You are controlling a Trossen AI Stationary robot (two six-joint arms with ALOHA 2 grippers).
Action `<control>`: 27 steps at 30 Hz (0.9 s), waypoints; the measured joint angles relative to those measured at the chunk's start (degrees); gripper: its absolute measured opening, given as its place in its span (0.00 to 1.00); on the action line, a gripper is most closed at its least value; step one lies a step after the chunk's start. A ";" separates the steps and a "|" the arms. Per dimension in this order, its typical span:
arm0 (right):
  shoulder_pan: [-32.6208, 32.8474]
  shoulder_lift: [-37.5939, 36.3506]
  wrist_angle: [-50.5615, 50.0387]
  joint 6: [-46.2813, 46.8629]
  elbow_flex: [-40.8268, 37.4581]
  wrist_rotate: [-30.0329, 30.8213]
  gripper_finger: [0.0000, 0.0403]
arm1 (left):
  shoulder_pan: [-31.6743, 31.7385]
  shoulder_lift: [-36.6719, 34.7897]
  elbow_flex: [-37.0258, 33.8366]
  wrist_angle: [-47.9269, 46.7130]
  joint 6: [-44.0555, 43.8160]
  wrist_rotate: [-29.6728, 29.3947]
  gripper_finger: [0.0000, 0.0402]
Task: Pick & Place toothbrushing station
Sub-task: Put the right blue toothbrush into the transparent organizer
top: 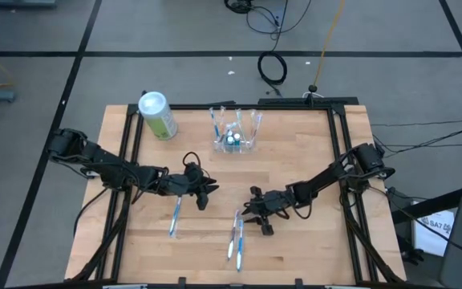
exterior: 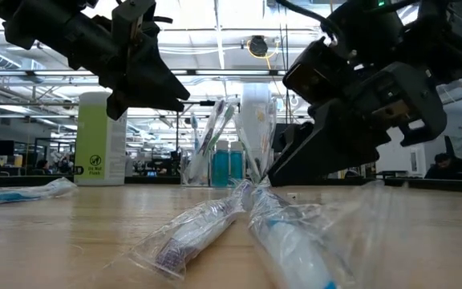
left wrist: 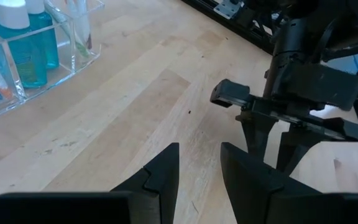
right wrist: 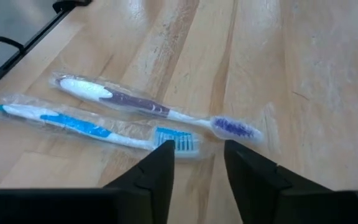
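Clear, colourless plastic slotted toothbrushing station (top: 237, 136): far side of tabletop (top: 295, 160), btwn arms, well apart from both; left pincer (top: 204, 193) spread, empty, slightly nearer; right pincer (top: 259, 221) spread over wrapped toothbrushes (right wrist: 129, 115).

Two wrapped toothbrushes, purple toothbrush (right wrist: 154, 108) and blue toothbrush (right wrist: 95, 128), are seen just beyond the parted right gripper (right wrist: 196, 163).

A wooden table (top: 311, 152) carries the clear toothbrushing station (top: 236, 133) top centre, a green canister (top: 158, 115) upper left, and wrapped toothbrushes (top: 235, 236) at the bottom.
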 joint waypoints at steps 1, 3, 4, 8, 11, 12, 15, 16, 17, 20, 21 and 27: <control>0.00 0.53 0.51 0.01 0.00 -0.01 0.35 | 0.01 0.00 0.00 0.00 0.10 -0.01 0.30; 0.00 1.74 1.98 -0.13 0.06 -0.02 0.37 | 0.01 0.00 0.00 0.02 0.67 -0.02 0.30; 0.00 2.11 2.11 -0.16 0.33 -0.03 0.37 | 0.01 0.00 0.00 0.02 0.77 -0.02 0.30; 0.00 3.84 2.16 -0.01 1.41 -0.07 0.39 | 0.01 0.00 -0.02 0.21 0.86 -0.02 0.30; 0.07 3.86 2.32 -0.36 1.46 -0.85 0.39 | 0.01 0.00 -0.02 0.24 1.01 -0.02 0.30; 0.07 3.85 2.57 -0.36 1.53 -1.58 0.39 | 0.01 0.00 -0.02 0.24 1.01 -0.02 0.30; 0.07 3.67 3.93 -0.38 1.51 -3.44 0.39 | 0.01 0.00 -0.02 0.24 1.14 -0.02 0.30; 0.07 3.60 4.65 -0.38 1.52 -4.09 0.39 | 0.01 0.00 -0.02 0.24 1.23 -0.02 0.30; 0.07 3.53 5.00 -0.38 1.53 -4.48 0.40 | 0.01 0.00 -0.02 0.24 1.44 -0.02 0.30; 0.09 3.59 4.80 -0.38 1.53 -4.56 0.41 | 0.01 0.00 -0.02 0.22 1.57 -0.15 0.30; 0.08 3.61 4.87 -0.38 1.53 -4.55 0.42 | 0.01 0.00 -0.02 0.24 1.57 -0.24 0.30; 0.07 3.59 3.40 0.38 3.02 -4.46 0.44 | 0.01 0.00 -0.02 0.24 1.55 -0.50 0.30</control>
